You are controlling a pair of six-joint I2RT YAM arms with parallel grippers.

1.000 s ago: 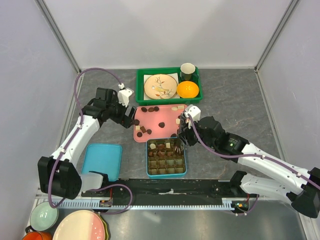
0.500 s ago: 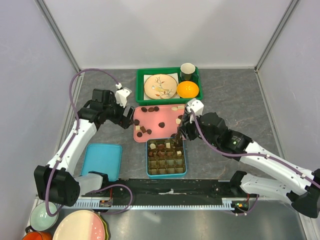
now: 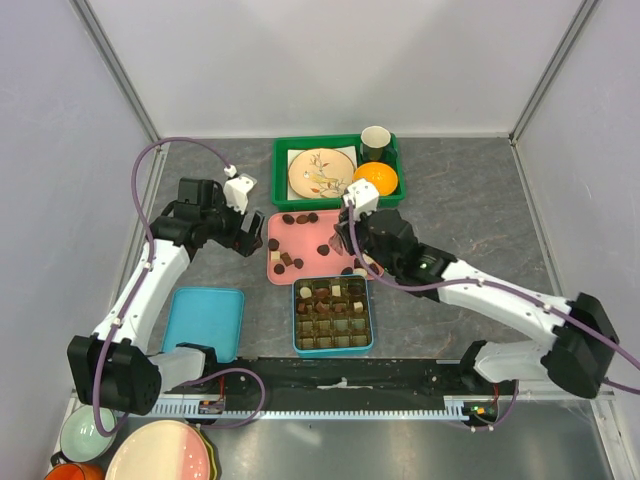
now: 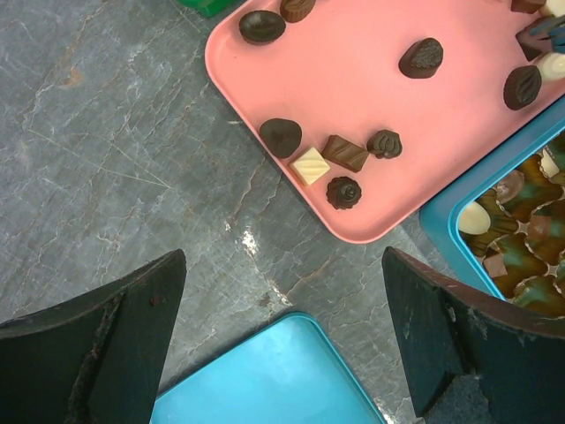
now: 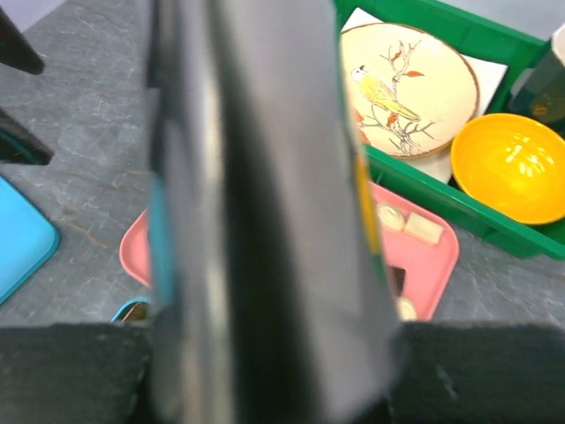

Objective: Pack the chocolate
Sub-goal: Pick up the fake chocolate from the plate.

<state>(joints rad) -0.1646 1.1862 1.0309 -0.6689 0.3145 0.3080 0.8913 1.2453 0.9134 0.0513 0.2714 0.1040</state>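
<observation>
Over the pink tray [image 3: 300, 238] hangs the right gripper [image 3: 344, 236], its fingers closed on an object; left gripper [image 4: 282, 256] released above grey worktop [image 4: 106, 159]; chocolate [image 4: 345, 153] scattered on tray, more in blue box [image 3: 333, 352] compartments.

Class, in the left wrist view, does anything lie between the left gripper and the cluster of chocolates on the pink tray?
Nothing visible does. Only bare table separates the open left gripper from the pink tray, where the chocolates lie uncovered near its edge.
</observation>
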